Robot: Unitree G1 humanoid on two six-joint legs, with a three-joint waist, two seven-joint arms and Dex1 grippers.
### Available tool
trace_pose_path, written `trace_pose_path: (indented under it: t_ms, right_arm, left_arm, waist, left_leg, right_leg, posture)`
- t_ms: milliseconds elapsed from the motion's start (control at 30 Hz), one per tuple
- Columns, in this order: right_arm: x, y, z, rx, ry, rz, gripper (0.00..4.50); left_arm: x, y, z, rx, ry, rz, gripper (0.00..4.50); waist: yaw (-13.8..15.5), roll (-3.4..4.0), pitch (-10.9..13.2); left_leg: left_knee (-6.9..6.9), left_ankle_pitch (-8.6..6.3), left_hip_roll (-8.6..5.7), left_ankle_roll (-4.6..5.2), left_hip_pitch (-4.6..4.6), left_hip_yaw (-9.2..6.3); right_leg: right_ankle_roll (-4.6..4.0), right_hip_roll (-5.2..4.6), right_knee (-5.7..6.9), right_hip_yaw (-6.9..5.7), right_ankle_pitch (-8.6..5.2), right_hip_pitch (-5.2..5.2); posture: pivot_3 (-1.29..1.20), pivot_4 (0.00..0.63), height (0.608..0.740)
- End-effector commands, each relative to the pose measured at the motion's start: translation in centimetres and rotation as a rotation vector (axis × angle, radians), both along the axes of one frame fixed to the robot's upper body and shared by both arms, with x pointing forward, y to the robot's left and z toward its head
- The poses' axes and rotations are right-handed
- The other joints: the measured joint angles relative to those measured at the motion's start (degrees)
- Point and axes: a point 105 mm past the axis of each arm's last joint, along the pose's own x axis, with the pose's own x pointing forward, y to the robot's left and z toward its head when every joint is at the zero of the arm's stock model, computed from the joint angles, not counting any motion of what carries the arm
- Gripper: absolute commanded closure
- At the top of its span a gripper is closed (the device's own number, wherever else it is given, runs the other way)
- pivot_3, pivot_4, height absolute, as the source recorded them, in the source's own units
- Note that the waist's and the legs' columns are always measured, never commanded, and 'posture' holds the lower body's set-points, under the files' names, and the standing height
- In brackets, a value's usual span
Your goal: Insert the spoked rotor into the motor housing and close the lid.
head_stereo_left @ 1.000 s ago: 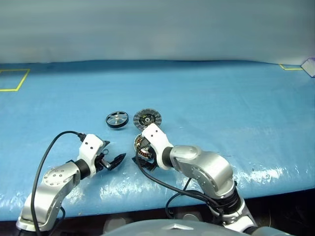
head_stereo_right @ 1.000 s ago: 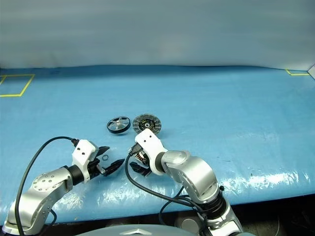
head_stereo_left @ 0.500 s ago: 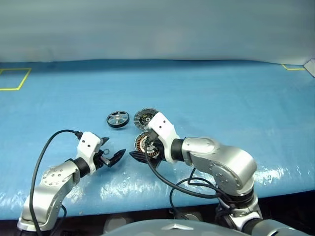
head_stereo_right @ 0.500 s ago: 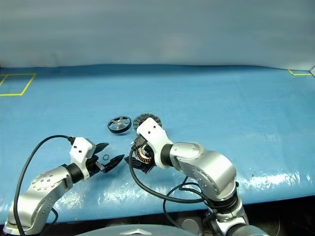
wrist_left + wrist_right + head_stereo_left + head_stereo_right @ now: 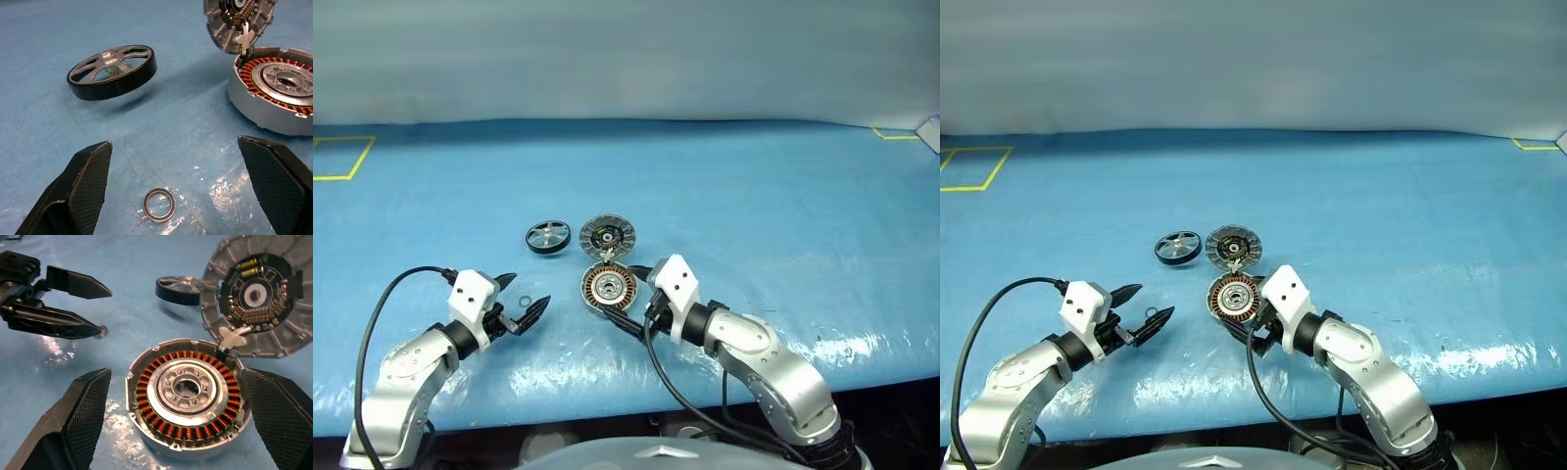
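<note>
Mid-frame, the motor housing (image 5: 609, 287) lies open with its lid (image 5: 607, 235) swung back, the spoked rotor (image 5: 547, 238) left of the lid, while the left gripper (image 5: 520, 301) and right gripper (image 5: 628, 308) gape empty.

You are seeing the motor housing (image 5: 1235, 298) lying open on the blue surface (image 5: 1410, 225), its lid (image 5: 1233, 247) tipped back, the spoked rotor (image 5: 1178, 248) sitting beside it, both hands spread empty.

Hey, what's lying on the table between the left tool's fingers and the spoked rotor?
A small metal ring lies on the blue table cover, just ahead of the open left tool; past it the cover is bare up to the spoked rotor. The left wrist view shows it best.
</note>
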Motion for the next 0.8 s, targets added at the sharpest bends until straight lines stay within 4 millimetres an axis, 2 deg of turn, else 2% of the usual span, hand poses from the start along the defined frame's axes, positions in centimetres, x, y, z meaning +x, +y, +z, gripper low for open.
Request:
trace_pose_path:
  t_ms: [33,200,433,800]
  right_arm:
    - [0.0,0.0,1.0,0.048,-0.050,-0.009,0.03]
    - [0.2,0.0,0.9,0.061,-0.064,-0.030,0.03]
    - [0.8,-0.3,1.1,0.074,-0.076,-0.071,0.03]
    - [0.7,-0.7,0.8,0.063,-0.061,-0.090,0.03]
  left_arm:
    - [0.1,0.0,-0.3,0.084,-0.014,-0.038,0.00]
    - [0.6,-0.2,-0.7,0.124,-0.025,-0.053,0.00]
    - [1.3,-2.0,-0.1,0.090,-0.059,-0.120,0.00]
    - [0.3,-2.7,-1.1,0.100,0.016,-0.179,0.00]
  waist:
    - [0.0,0.00,0.0]
    - [0.3,0.00,0.0]
    - [0.6,-0.01,0.0]
    - [0.5,0.00,0.0]
  left_leg:
    - [-0.01,0.00,0.00,0.00,0.00,0.00]
    - [-0.01,0.00,0.00,0.00,-0.01,0.00]
    - [-0.01,0.00,-0.01,0.00,-0.01,0.00]
    - [-0.01,0.00,-0.01,0.00,0.00,0.00]
  right_leg:
    - [0.00,0.00,0.00,0.00,0.00,0.00]
    - [0.00,0.00,0.00,0.02,0.00,-0.01]
    - [0.00,0.00,0.00,0.02,0.00,0.00]
    - [0.00,0.01,0.01,0.02,0.01,0.00]
  posture:
    - [0.00,0.150,0.740]
    - [0.00,0.150,0.740]
    - [0.00,0.150,0.740]
    - [0.00,0.150,0.740]
